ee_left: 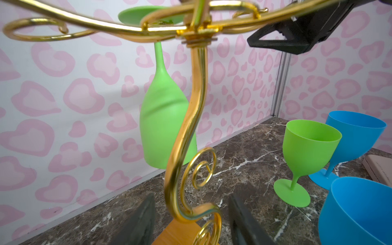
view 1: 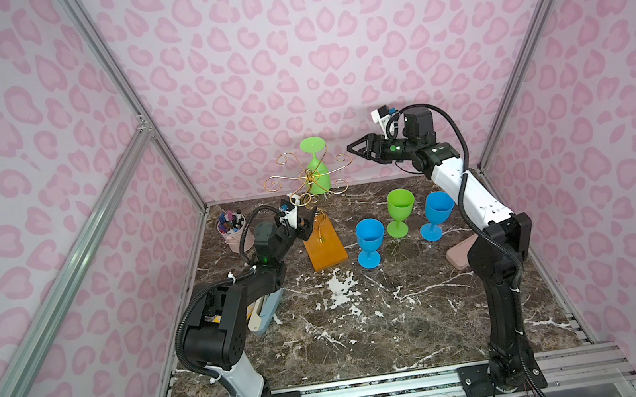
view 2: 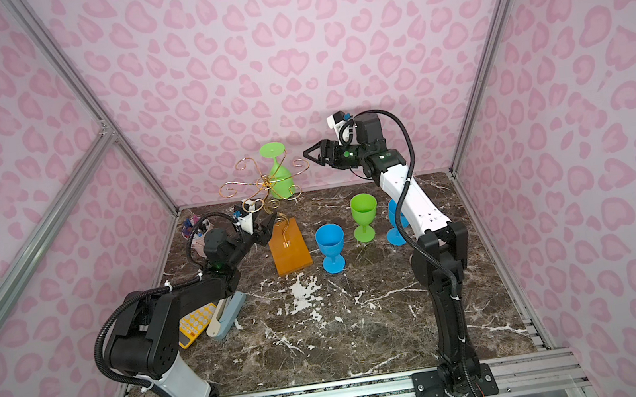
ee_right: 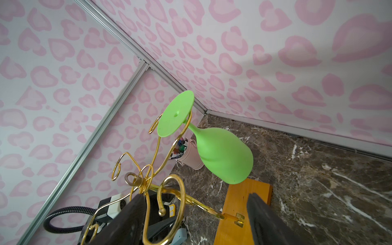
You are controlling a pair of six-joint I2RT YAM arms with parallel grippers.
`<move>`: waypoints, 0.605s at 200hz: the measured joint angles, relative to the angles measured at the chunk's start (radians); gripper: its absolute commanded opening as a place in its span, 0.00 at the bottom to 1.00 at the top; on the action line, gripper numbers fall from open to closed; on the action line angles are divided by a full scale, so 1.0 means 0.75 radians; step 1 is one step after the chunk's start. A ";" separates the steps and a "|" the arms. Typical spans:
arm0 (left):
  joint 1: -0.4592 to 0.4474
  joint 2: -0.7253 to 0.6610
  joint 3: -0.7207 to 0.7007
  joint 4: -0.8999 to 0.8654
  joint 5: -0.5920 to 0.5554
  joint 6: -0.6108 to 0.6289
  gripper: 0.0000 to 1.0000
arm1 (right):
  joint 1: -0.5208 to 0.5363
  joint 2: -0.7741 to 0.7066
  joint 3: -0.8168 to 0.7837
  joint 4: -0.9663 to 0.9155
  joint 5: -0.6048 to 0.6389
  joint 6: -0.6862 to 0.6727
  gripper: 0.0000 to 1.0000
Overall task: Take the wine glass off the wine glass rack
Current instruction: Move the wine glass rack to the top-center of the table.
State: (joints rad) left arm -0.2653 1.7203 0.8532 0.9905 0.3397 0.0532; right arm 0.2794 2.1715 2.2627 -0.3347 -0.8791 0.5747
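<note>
Green wine glass [view 1: 319,174] hangs upside down on the wine glass rack [ee_left: 199,80], upper middle in both top views, its foot resting across two scroll arms so it can't drop. The left hand [ee_left: 192,198] sits low near the counter [view 1: 366,326], open around the wavy stem without pinching it. My guess is it's there to steady the rack. The right hand [ee_right: 195,199] is raised just right of the glass, pointing at it, open and empty.

Marble table [view 1: 366,326] lower centre | wine glass rack [view 1: 327,253] centre-left | near blue goblet [view 1: 370,240], green goblet [view 1: 400,207], far blue goblet [view 1: 438,213] to its right | pen bucket [view 1: 232,235] upper left | pink case [view 1: 459,257] right
</note>
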 measured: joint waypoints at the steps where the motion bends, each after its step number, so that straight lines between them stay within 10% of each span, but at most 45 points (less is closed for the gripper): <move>1: 0.000 0.000 0.001 0.001 0.000 0.000 0.57 | 0.001 0.001 0.000 0.000 -0.002 0.003 0.74; 121: 0.001 0.015 0.024 0.003 -0.009 0.000 0.56 | 0.044 0.058 0.016 0.084 -0.092 0.168 0.34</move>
State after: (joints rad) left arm -0.2649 1.7317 0.8715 0.9928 0.3332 0.0532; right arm 0.3122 2.2154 2.2749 -0.2718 -0.9478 0.7010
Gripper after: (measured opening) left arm 0.565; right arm 0.366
